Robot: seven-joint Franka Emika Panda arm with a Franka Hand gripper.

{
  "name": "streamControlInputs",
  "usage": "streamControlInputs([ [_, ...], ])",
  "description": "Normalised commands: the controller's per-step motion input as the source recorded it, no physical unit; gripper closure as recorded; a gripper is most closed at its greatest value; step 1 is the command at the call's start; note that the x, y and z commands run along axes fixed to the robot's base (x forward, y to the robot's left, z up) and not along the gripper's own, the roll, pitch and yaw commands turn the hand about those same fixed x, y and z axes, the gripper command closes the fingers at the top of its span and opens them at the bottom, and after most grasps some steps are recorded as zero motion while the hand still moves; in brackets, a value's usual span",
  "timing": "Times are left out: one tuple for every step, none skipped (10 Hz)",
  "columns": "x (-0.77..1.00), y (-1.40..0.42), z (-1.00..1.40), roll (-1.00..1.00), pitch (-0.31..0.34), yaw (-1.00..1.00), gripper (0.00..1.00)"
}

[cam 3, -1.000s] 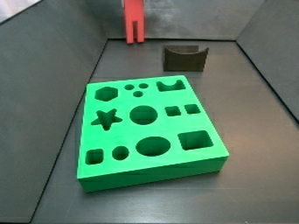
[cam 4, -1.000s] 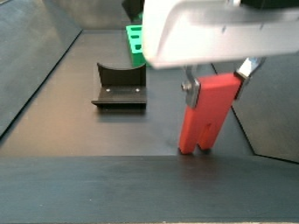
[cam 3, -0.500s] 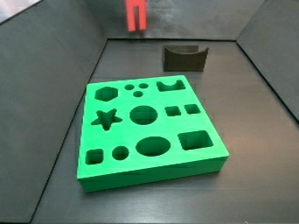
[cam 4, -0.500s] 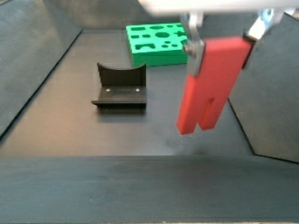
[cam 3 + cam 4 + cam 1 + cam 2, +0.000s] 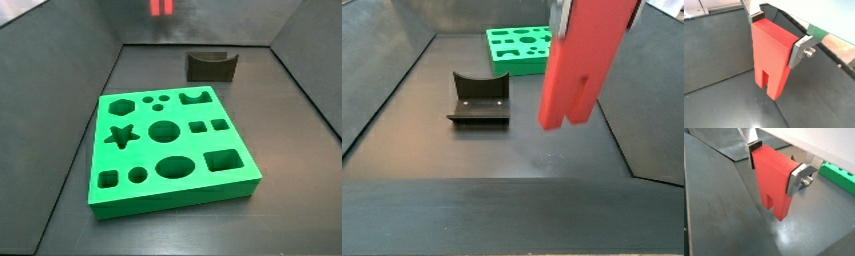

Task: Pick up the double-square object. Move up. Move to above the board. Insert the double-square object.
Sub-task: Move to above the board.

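Two fingers (image 5: pixel 801 49) of my gripper (image 5: pixel 777 31) were clamped on the double-square object (image 5: pixel 772 57), legs down, held clear above the floor; board (image 5: pixel 521 47) lay far off.

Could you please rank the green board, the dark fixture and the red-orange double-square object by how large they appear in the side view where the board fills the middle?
1. Board, largest by far.
2. Fixture.
3. Double-square object, only its legs showing at the frame's top edge, far from the camera; end effector out of view here.
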Motion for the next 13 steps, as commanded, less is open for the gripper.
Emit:
streamControlInputs([
  [0.03, 0.03, 0.21, -0.08, 0.052, 0.02, 1.0],
  [0.04, -1.0, 0.15, 0.0, 0.242, -1.0, 1.0],
  [0.04, -1.0, 0.14, 0.01, 0.24, -1.0, 1.0],
  [0.04, -1.0, 0.15, 0.04, 0.235, -1.0, 1.0],
  [0.03, -1.0, 0.15, 0.0, 0.15, -0.75, 1.0],
  [0.03, -1.0, 0.15, 0.0, 0.098, -0.48, 1.0],
  [0.03, -1.0, 0.15, -0.02, 0.047, -0.21, 1.0],
  [0.03, -1.0, 0.15, -0.02, 0.036, -0.13, 1.0],
  [0.03, -1.0, 0.15, -0.02, 0.024, -0.05, 1.0],
  [0.03, -1.0, 0.15, -0.02, 0.022, -0.03, 1.0],
  [0.03, -1.0, 0.15, -0.01, 0.016, -0.01, 1.0],
  [0.03, -1.0, 0.16, -0.02, 0.013, 0.0, 1.0],
  [0.03, -1.0, 0.16, -0.01, 0.016, 0.0, 1.0],
])
